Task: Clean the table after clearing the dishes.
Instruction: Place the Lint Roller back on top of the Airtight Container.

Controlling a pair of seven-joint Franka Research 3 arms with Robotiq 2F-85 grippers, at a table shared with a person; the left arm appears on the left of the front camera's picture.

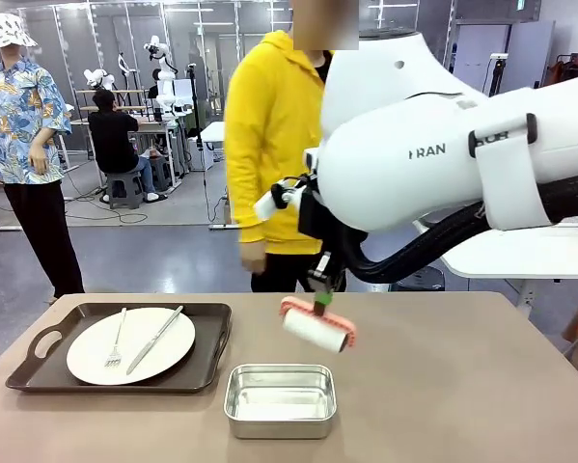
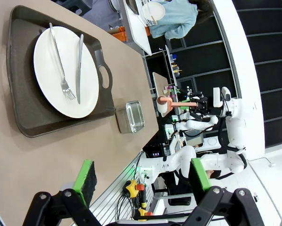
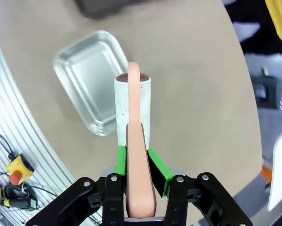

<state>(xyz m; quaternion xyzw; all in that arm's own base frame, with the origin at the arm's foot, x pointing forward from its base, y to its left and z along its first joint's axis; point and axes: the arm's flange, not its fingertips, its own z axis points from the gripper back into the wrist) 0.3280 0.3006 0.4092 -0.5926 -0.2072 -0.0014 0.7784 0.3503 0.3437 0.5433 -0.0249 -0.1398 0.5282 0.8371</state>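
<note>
Steel rectangular pan, round white plate, cylindrical roller

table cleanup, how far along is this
Done: nothing looks finished yet. In hand: the right gripper is shut on a pink-handled lint roller, held well above the table by the steel pan. Left: the tray with its plate, fork and knife is still on the table, so clearing isn't complete; the left gripper is open and empty.
</note>
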